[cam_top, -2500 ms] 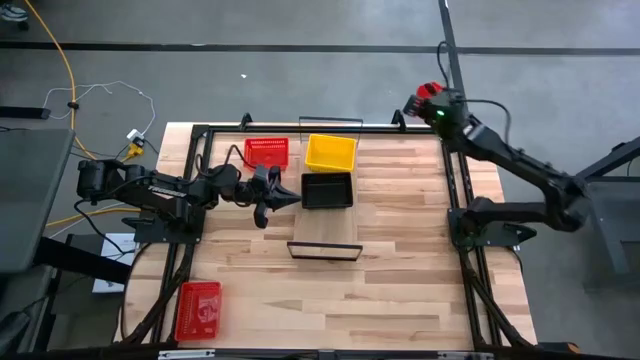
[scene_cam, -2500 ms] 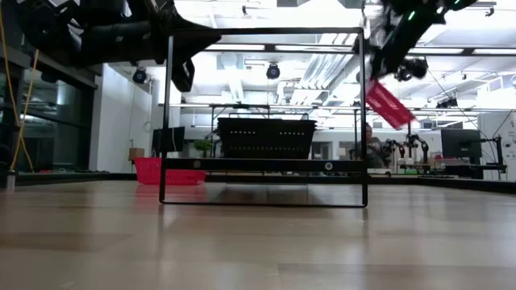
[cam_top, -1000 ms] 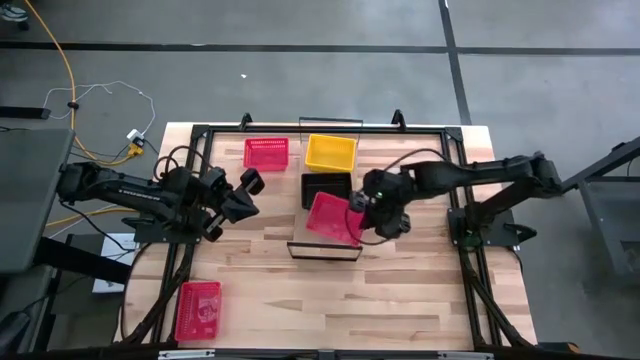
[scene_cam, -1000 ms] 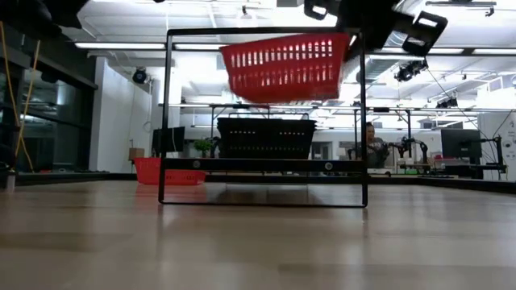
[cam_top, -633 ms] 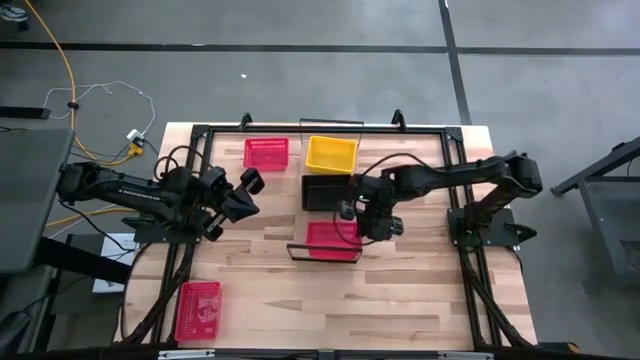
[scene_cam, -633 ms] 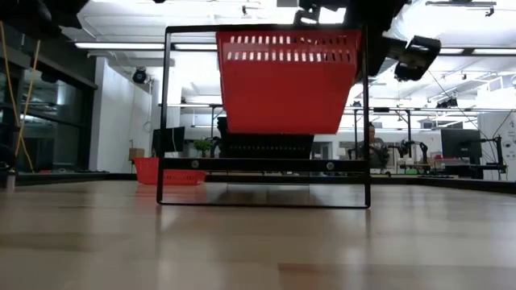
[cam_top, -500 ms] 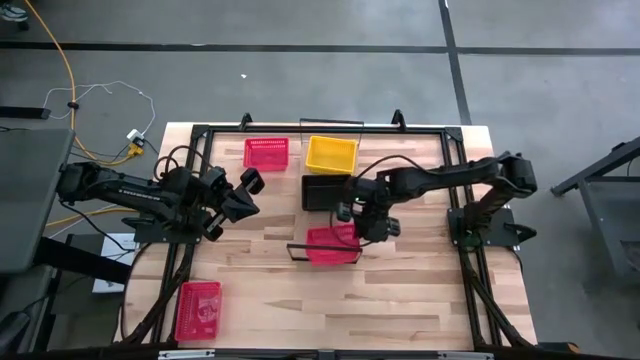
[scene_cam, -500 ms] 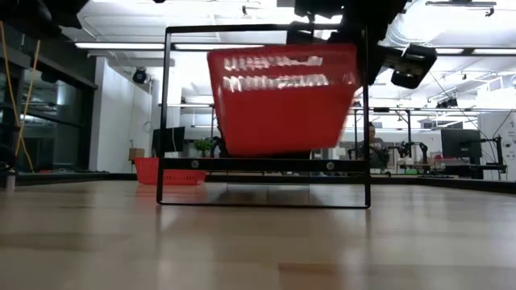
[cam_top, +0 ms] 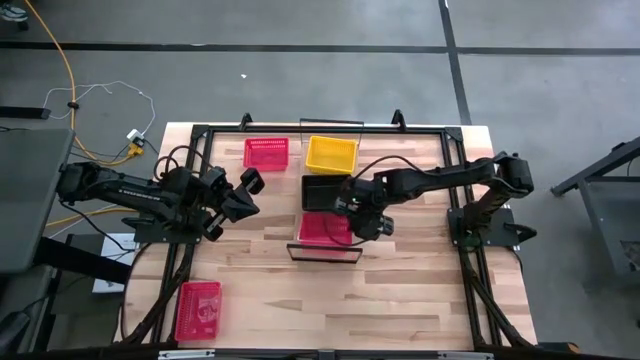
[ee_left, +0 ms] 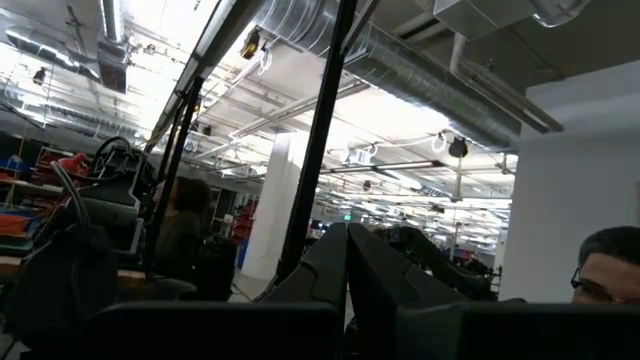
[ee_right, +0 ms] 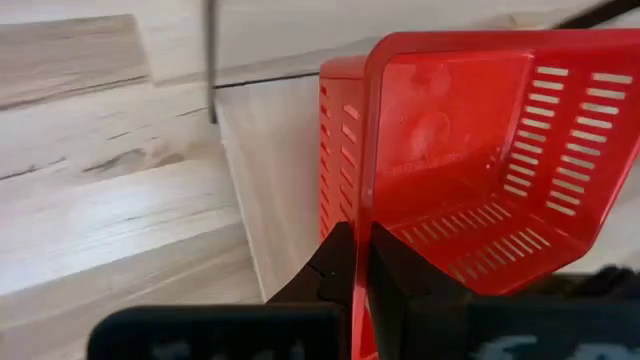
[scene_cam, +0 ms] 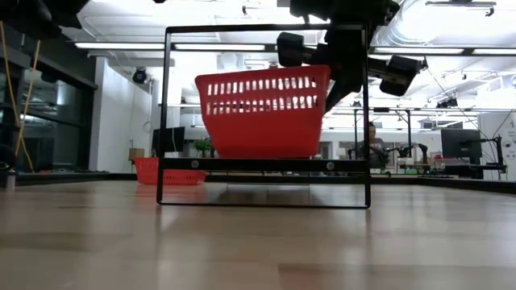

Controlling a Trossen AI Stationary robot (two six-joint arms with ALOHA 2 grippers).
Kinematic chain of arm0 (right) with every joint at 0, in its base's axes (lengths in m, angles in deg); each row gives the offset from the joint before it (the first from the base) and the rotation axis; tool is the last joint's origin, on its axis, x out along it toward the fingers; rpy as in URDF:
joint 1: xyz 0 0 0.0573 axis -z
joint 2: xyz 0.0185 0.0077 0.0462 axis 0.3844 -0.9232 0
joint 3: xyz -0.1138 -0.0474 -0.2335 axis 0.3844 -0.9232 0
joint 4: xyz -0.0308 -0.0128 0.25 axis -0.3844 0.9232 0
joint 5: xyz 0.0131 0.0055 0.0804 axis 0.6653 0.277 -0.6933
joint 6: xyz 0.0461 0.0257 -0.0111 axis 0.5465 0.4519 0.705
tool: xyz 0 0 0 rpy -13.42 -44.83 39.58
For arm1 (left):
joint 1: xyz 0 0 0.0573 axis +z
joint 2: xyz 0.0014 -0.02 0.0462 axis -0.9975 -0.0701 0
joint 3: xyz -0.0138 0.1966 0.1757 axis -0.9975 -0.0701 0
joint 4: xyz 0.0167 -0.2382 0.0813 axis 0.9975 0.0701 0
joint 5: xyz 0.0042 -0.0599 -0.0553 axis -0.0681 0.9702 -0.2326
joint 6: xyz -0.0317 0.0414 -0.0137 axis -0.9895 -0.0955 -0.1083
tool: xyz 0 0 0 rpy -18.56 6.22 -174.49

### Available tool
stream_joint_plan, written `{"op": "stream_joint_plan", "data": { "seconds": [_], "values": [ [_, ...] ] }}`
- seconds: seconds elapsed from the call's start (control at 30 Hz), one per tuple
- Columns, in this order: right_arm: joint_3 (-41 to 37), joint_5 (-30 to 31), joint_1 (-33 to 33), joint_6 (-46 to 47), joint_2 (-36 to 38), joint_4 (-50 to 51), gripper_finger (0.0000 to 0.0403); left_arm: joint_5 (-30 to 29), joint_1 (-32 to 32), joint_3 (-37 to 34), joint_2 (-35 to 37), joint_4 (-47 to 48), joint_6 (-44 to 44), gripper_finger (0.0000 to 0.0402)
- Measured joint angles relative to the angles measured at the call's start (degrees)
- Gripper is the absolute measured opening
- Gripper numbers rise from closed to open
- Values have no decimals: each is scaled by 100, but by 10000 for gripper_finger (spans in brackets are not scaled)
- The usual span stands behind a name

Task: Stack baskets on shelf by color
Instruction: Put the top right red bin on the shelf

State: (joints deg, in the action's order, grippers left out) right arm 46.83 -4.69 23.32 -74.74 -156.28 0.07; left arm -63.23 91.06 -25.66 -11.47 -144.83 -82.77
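Nearest me, my right gripper (ee_right: 350, 262) has its fingers clamped on the rim of a red basket (cam_top: 325, 227), low over the shelf (cam_top: 325, 244), just short of the black basket (cam_top: 326, 190). I judge placing is underway; next I lower and release. My left gripper (cam_top: 247, 195) waits with fingers together beside the shelf.

even, bright overhead light; the tabletop (cam_top: 400, 290) shows only soft, faint shadows. in the low view ceiling strip lights (scene_cam: 242, 47) glare white and the near tabletop is out of focus. the left wrist view is dim, backlit, and murky.
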Motion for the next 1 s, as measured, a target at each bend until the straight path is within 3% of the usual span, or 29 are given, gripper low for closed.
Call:
{"op": "stream_joint_plan", "data": {
  "seconds": [0.37, 0.57, 1.0],
  "values": [
    [0, 59, -10, 554, 0, -249, 0, -2, 0, 0, 0, 0, 0, 0],
    [0, 723, -154, 772, 2, -250, 3, -2, 0, 0, 0, 0, 0, 0],
    [0, 1099, -449, 1310, 9, -215, 100, -157, 0, 0, 0, 0, -1, 0]
  ]
}}
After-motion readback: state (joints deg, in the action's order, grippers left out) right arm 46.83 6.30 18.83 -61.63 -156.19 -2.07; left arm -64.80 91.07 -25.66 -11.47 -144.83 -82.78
